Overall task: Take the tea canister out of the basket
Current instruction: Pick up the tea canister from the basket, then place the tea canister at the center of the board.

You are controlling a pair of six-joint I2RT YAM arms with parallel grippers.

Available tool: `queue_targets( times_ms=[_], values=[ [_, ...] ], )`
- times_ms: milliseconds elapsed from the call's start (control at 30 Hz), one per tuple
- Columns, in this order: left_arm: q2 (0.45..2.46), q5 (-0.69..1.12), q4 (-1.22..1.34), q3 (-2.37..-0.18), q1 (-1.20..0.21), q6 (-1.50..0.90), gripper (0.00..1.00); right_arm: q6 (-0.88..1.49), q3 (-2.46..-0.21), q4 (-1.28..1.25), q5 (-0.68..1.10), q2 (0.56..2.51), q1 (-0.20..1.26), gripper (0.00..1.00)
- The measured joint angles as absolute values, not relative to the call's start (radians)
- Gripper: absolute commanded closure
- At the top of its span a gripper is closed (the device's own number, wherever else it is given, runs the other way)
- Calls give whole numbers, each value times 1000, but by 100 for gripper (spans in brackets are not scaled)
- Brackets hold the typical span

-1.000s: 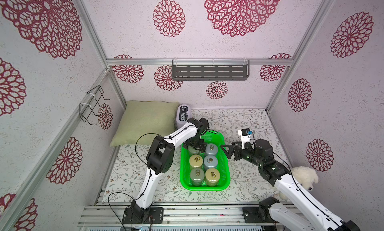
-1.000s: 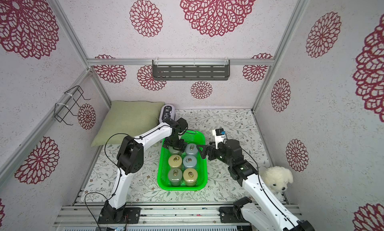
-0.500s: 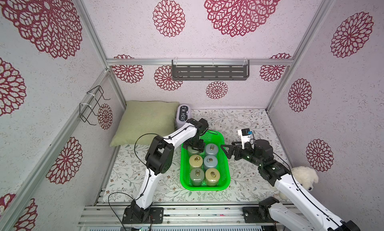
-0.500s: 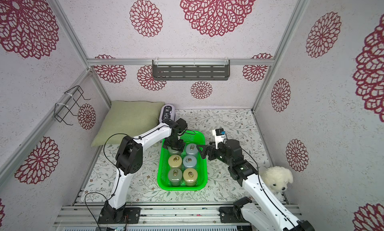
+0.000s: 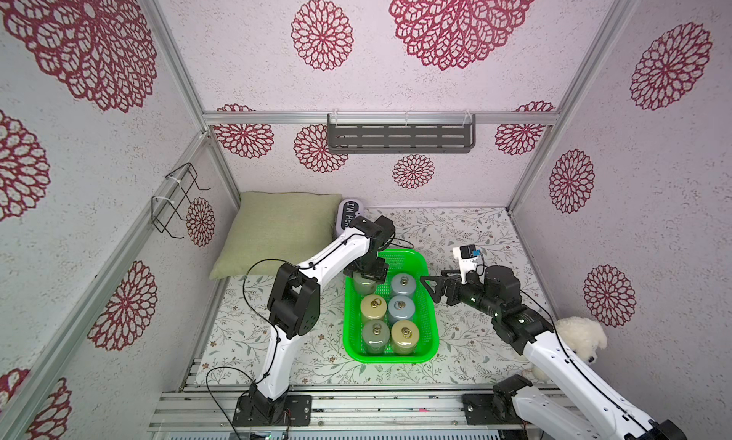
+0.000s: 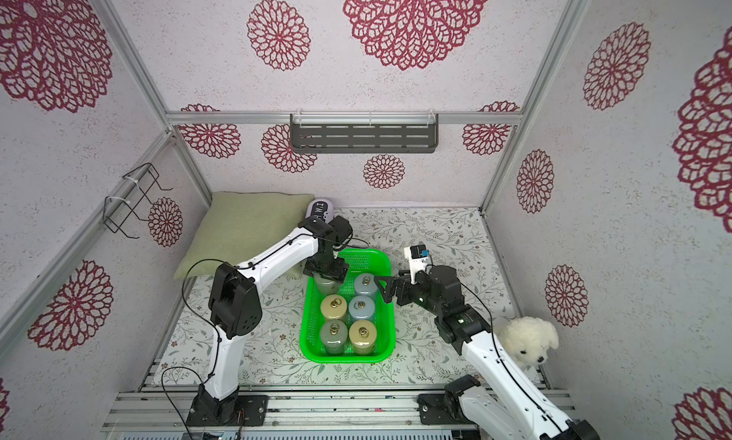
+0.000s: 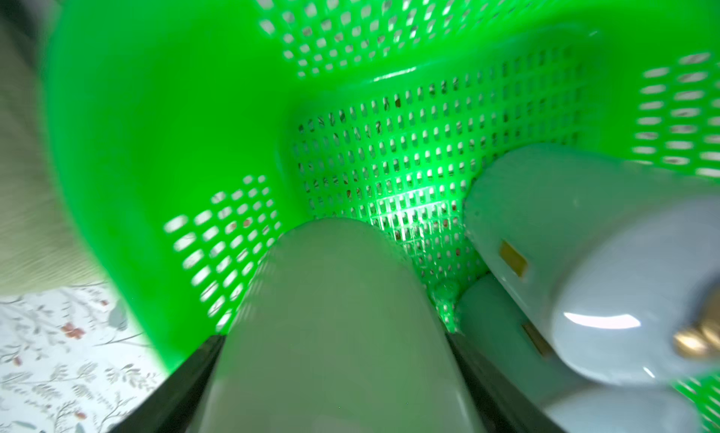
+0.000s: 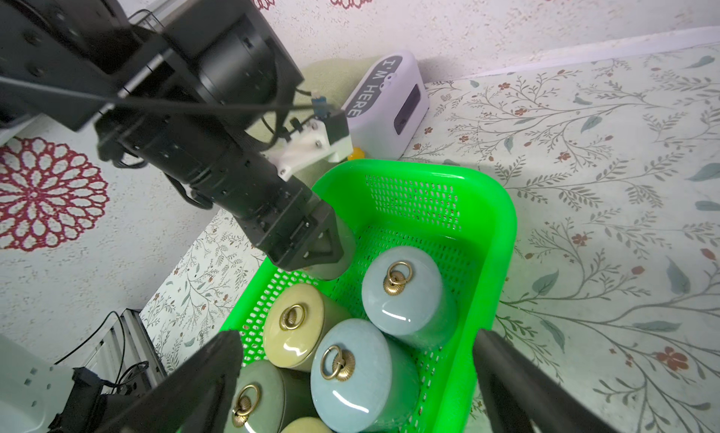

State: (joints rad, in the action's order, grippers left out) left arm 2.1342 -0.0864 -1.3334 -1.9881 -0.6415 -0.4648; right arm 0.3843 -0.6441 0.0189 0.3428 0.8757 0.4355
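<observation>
There's the left end effector (image 5: 366, 276) clamped on the sage-green glazed tea canister (image 5: 363, 288), in the far corner of the bright green perforated plastic basket (image 5: 431, 319). Lift straight up, I'd say, clearing the pale blue glazed canister (image 5: 403, 285) just beside it. The right end effector (image 5: 429, 289) gapes wide, empty.

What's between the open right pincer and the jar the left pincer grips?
A pale blue jar and the green basket's side wall separate the right pincer from the gripped jar, in both top views.
</observation>
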Motion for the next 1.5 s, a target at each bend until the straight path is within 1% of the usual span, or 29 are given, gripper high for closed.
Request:
queue_targets(
  times_ms=[200, 400, 600, 833, 1133, 1500],
  values=[
    [2035, -120, -1380, -2021, -640, -468, 25, 385, -644, 2, 370, 876, 451, 1],
    [1919, -151, -1414, -1993, -630, -480, 25, 384, -644, -34, 403, 876, 496, 1],
    [1778, -170, -1407, -1827, -588, -495, 25, 384, -644, -46, 410, 876, 536, 1],
    [1689, -155, -1351, -1591, -488, -507, 24, 381, -644, -48, 408, 879, 560, 1],
    [1682, -123, -1237, -1437, -384, -506, 24, 375, -644, -48, 397, 881, 565, 1],
    [1802, -84, -1082, -1371, -375, -507, 23, 374, -644, -48, 389, 883, 567, 1]
  ],
)
